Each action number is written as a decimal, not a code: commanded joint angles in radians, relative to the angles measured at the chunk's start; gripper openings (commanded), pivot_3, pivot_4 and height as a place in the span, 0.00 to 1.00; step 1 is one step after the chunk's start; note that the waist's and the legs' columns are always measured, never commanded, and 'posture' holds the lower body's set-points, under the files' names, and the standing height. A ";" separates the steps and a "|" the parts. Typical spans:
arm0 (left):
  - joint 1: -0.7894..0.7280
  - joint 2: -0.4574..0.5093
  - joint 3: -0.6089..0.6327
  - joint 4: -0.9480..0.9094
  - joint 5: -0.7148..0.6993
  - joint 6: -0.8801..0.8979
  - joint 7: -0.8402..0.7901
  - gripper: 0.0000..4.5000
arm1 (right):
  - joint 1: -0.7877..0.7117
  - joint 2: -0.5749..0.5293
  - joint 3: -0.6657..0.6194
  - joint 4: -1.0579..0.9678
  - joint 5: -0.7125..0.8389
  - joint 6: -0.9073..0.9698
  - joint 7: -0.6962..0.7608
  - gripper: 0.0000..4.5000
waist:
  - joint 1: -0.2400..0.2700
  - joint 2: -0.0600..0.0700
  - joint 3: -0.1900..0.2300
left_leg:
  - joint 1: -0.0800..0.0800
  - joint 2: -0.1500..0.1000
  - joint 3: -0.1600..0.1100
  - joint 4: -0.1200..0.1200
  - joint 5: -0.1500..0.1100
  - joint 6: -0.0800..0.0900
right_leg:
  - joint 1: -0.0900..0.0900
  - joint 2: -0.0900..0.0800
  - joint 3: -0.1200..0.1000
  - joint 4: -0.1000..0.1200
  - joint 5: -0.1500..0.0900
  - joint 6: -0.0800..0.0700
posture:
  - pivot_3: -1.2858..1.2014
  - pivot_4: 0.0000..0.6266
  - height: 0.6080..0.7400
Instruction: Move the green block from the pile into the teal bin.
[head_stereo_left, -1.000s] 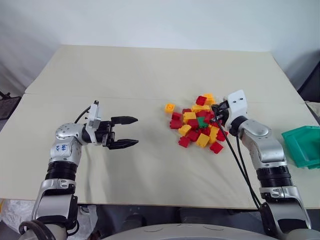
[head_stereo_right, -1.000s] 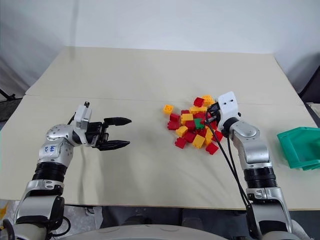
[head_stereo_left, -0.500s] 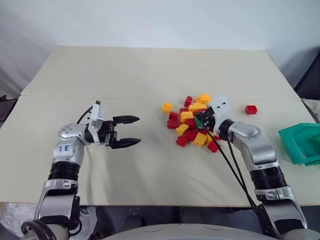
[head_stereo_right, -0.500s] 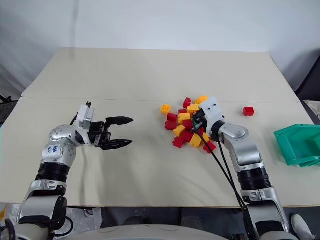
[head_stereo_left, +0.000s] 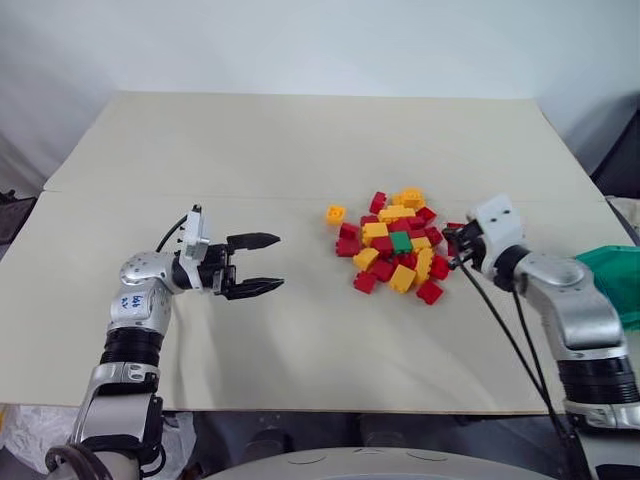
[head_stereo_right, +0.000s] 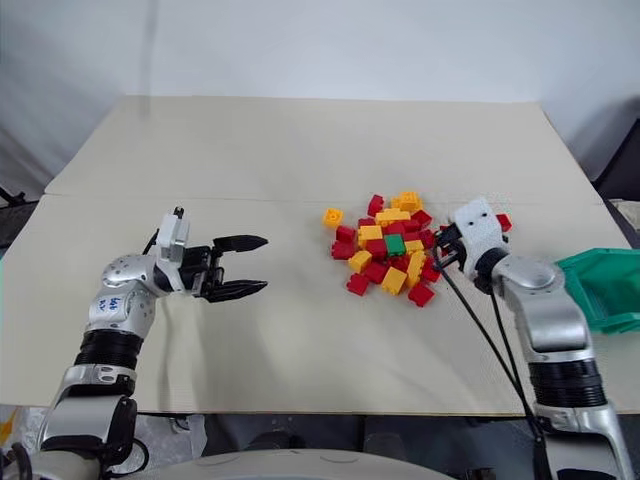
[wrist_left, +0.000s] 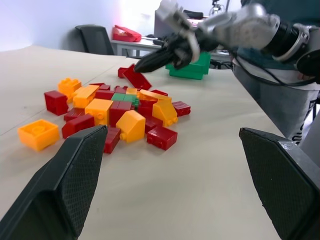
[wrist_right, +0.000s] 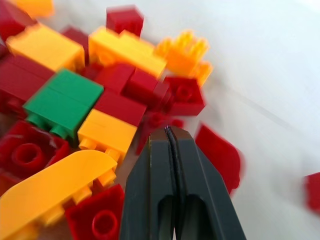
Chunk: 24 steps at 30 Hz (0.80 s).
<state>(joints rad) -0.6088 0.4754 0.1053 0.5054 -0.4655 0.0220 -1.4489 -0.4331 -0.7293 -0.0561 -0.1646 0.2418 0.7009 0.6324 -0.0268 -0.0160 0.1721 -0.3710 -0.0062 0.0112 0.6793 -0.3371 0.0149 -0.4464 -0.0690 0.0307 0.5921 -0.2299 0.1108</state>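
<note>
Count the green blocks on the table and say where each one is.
1: the green block lies in the middle of the pile, among red and yellow bricks. Others could be buried underneath.

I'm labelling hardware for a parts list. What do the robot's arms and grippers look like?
Both arms are silver metal with black ribbed rings. The left gripper and right gripper have white housings and black tapered fingers. Black cables trail from the right wrist; blue handwriting marks the left forearm.

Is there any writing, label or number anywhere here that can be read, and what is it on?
Blue handwritten marks on the left arm's grey joint housing: too small to read.
Toy bricks in the pile, the green block and the teal bin: no text visible.
</note>
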 joint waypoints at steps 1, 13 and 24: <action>-0.005 0.003 0.013 -0.021 -0.012 -0.014 -0.003 1.00 | 0.036 -0.096 -0.056 -0.162 0.121 0.112 0.135 0.19 | 0.003 0.000 0.000 | 0.000 0.001 0.000 0.000 0.000 0.000 | 0.000 0.001 0.000 0.000 0.000 0.000 | 0.52 0.24 1.00; -0.031 0.009 0.017 0.020 -0.005 -0.031 -0.014 1.00 | 0.257 -0.374 -0.328 -0.262 0.251 0.121 0.363 0.99 | 0.024 0.003 0.002 | 0.000 0.000 0.000 0.002 -0.001 0.002 | 0.002 0.001 0.001 -0.002 0.001 0.001 | 0.52 0.24 1.00; -0.042 -0.022 0.003 0.020 -0.002 -0.045 -0.003 1.00 | -0.342 -0.180 0.307 0.102 -0.008 0.071 0.374 0.99 | 0.016 0.003 0.003 | 0.002 0.000 0.001 0.002 0.000 0.000 | 0.000 0.001 0.002 -0.002 0.000 0.001 | 0.52 0.24 1.00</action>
<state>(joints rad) -0.6412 0.4487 0.0985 0.5375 -0.4628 -0.0103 -1.4538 -0.7304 -0.9211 0.1908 -0.1247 0.2931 0.8019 0.9788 -0.0105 -0.0126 0.1750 -0.3703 -0.0058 0.0123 0.6814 -0.3374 0.0148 -0.4473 -0.0676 0.0325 0.5905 -0.2295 0.1113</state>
